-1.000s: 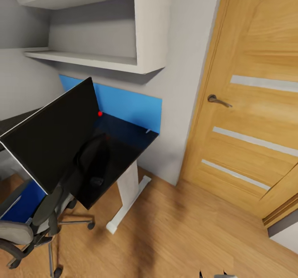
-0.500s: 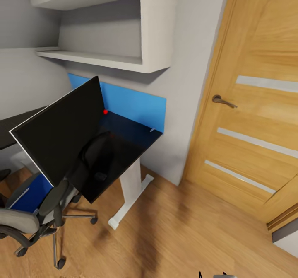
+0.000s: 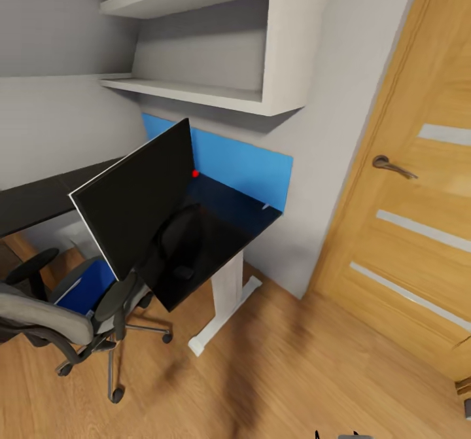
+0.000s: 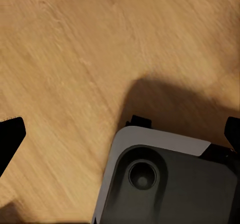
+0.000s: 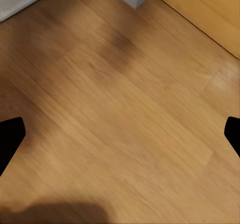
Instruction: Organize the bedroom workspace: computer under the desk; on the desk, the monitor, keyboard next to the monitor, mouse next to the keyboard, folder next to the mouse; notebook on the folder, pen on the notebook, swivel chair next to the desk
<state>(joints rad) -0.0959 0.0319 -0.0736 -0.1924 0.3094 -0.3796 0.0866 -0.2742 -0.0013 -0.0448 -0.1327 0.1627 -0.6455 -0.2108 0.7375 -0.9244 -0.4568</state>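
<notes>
Here the monitor point(image 3: 140, 213) leans on the table point(image 3: 226, 223) left of middle, the mouse point(image 3: 184, 273) below it. Both wrist views show fingers point(image 4: 9, 140) point(image 5: 10, 136) spread apart over the floor point(image 5: 125, 108).

A: What blocks the bench point(image 3: 258, 213)?

B: The monitor point(image 3: 140, 197) stands tilted along its left side, its round foot point(image 3: 183, 246) covering much of the top. The swivel chair point(image 3: 62, 315) crowds the front edge, and wall shelves point(image 3: 216, 95) hang above.

A: Any free room?

B: The back corner by the blue panel point(image 3: 248, 167) is bare, and the wood floor point(image 3: 294, 367) toward the door point(image 3: 418, 197) lies open.
</notes>
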